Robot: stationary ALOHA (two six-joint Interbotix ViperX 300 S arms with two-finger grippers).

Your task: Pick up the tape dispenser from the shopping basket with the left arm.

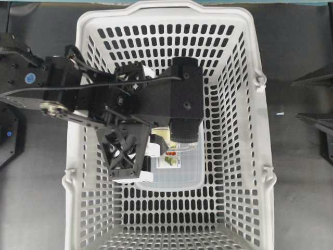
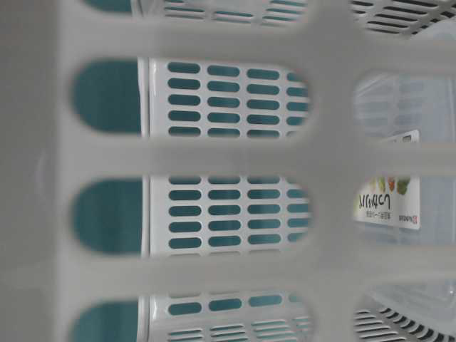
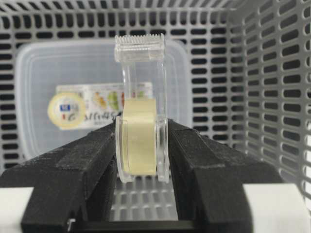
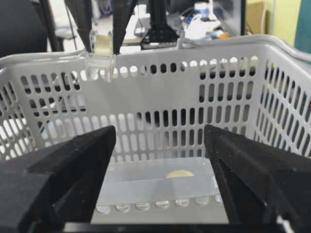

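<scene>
Left wrist-mounted view: the left gripper [image 3: 141,160] clamps the clear tape dispenser [image 3: 141,111] over the shopping basket [image 3: 272,73], above a lidded plastic container [image 3: 43,82]. The right gripper [image 4: 160,160] gapes, outside the basket.

Clear lidded container [image 1: 179,172] — labelled, yellow sticker [image 3: 65,110].

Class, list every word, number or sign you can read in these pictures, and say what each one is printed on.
None can be read with confidence.
Label on the clear lidded plastic container: large characters and small print, too blurred.
Round yellow sticker: blurred.
Clear plastic tape dispenser: no text visible.
</scene>
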